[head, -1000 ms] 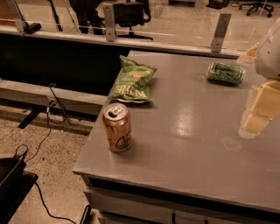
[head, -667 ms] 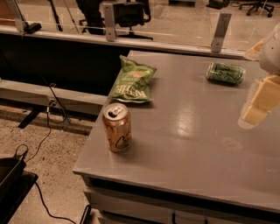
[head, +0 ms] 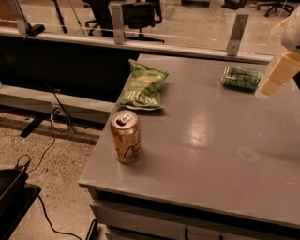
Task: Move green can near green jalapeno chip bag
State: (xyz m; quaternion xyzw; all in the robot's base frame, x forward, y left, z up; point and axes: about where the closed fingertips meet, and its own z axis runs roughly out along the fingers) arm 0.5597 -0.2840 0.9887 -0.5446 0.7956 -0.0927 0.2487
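The green can [head: 241, 78] lies on its side at the far right of the grey table [head: 211, 140]. The green jalapeno chip bag [head: 142, 86] lies flat near the table's far left edge, well apart from the can. My pale gripper [head: 276, 75] hangs at the right edge of the view, just right of the green can and well above the table, partly cut off by the frame. It holds nothing that I can see.
A gold-orange can [head: 126, 137] stands upright near the table's front left corner. A glass barrier with metal posts [head: 236, 34] runs along the far edge. Cables [head: 51, 122] and office chairs [head: 136, 14] are on the floor to the left and behind.
My gripper has moved away across the table's right side, ending close beside the green can. The cans and the bag have not moved.
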